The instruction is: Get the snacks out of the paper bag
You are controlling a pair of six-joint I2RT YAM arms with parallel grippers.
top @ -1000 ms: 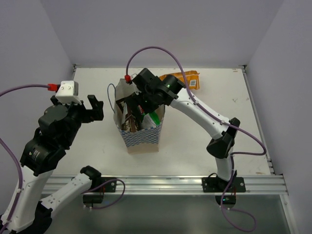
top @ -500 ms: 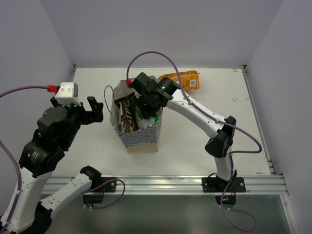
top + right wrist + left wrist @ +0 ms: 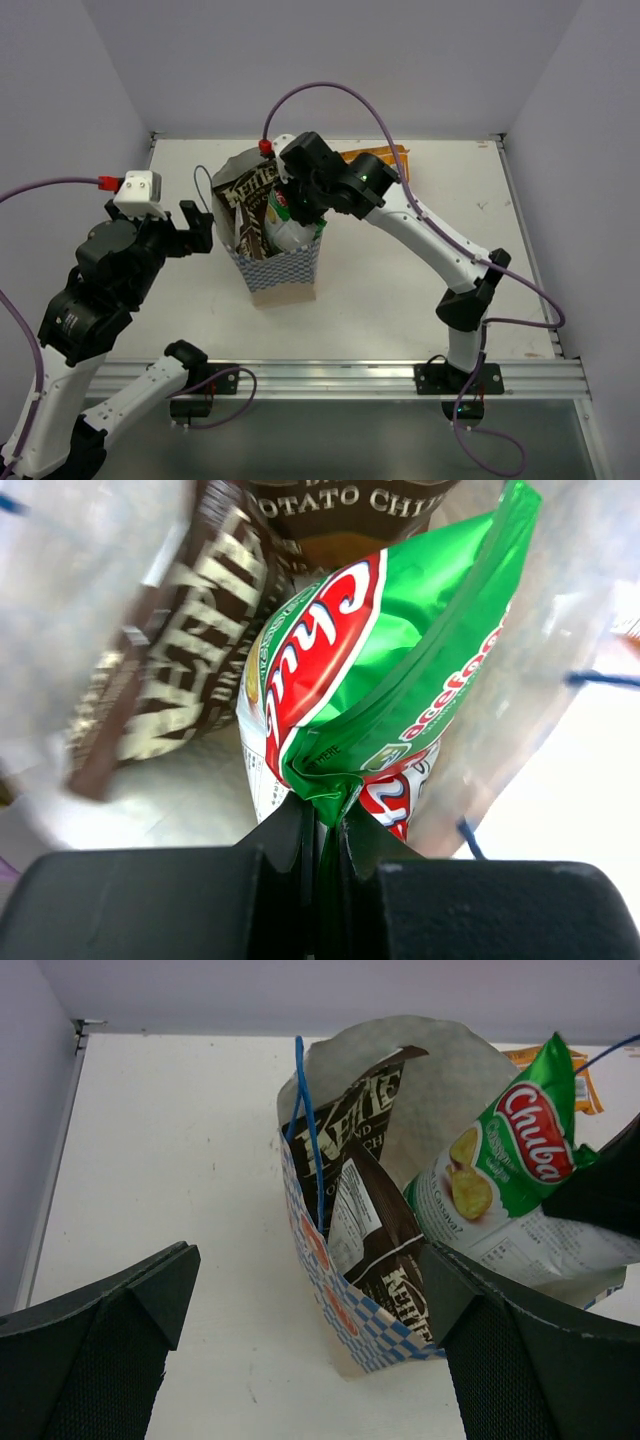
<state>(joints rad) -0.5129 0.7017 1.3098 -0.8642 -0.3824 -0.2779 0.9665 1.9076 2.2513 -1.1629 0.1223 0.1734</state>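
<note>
The paper bag [image 3: 283,268] stands mid-table, leaning, its cream mouth open; the left wrist view shows its checkered band [image 3: 345,1305] and blue cord. My right gripper [image 3: 303,203] is at the bag's mouth, shut on the top seam of the green-and-white snack packet [image 3: 370,670], which sticks partly out of the bag [image 3: 510,1170]. Its jaws [image 3: 328,815] pinch the crumpled green edge. Two dark brown packets [image 3: 250,195] [image 3: 400,1270] are in the bag. An orange packet [image 3: 393,160] lies on the table behind the right arm. My left gripper [image 3: 198,228] hangs open left of the bag, holding nothing.
White walls close the table at the back and both sides. The metal rail with the arm bases [image 3: 330,378] runs along the near edge. The right arm's purple cable [image 3: 330,90] loops above the bag.
My right gripper has shut on the green-and-white packet and lifted it part way out. The bag has tipped and slid slightly left. The left gripper stays open in place.
</note>
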